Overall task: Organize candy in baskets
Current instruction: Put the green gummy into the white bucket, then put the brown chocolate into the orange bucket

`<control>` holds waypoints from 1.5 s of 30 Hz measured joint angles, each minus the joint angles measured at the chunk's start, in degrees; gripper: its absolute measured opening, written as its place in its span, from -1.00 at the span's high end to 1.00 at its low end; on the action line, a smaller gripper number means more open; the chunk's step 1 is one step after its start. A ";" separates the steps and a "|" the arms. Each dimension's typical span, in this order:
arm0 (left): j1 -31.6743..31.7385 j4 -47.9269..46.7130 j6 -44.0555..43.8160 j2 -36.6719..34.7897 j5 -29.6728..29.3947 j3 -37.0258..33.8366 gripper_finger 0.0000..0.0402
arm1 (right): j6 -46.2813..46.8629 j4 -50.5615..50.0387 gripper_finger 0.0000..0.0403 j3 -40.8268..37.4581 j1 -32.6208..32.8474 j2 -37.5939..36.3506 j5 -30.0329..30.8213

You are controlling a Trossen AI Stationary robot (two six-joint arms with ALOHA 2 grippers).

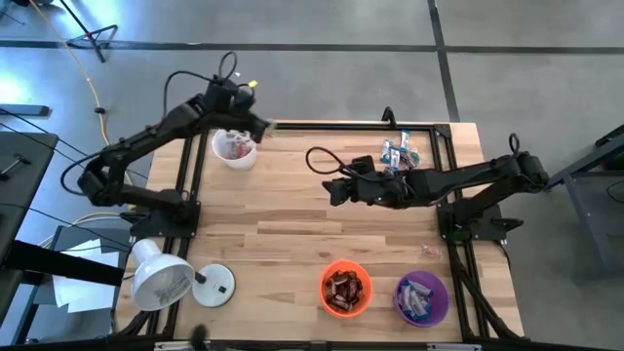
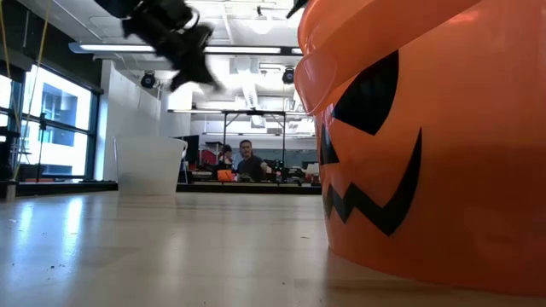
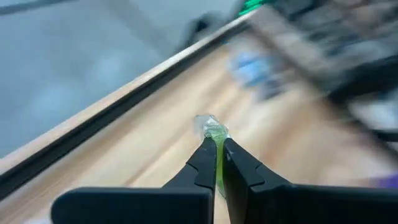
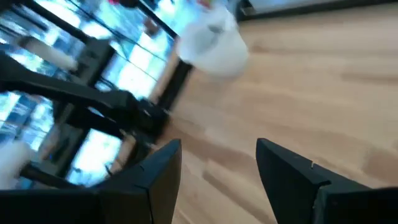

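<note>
My left gripper (image 1: 263,125) hangs over the table's far left, just right of the white basket (image 1: 234,148), and is shut on a small green-and-clear wrapped candy (image 3: 212,128). The low view shows it, blurred, above the white basket (image 2: 152,165). My right gripper (image 1: 334,190) stands open over the middle of the table with nothing between its fingers (image 4: 217,149). A heap of loose candy (image 1: 400,153) lies at the far right. The orange basket (image 1: 346,289) and the purple basket (image 1: 421,297), both holding candy, stand at the near edge. My left gripper pinches the green-and-clear candy between its two fingers, on the wrapper (image 3: 217,142) at their free ends. One crinkled wrapper end (image 3: 208,122) sticks out past the tips. The candy is lifted clear of the table.
A white dome lamp (image 1: 171,278) sits at the near left corner. Dark frame rails run along the table's far edge (image 1: 331,124) and sides. In the low view the orange basket (image 2: 426,128) fills the right half. A person (image 2: 247,162) sits in the room behind.
</note>
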 joint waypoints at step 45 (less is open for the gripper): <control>-9.57 -7.30 -4.33 -3.81 -1.13 -0.44 0.37 | -6.53 -59.95 0.00 -0.04 -4.78 -4.41 -11.66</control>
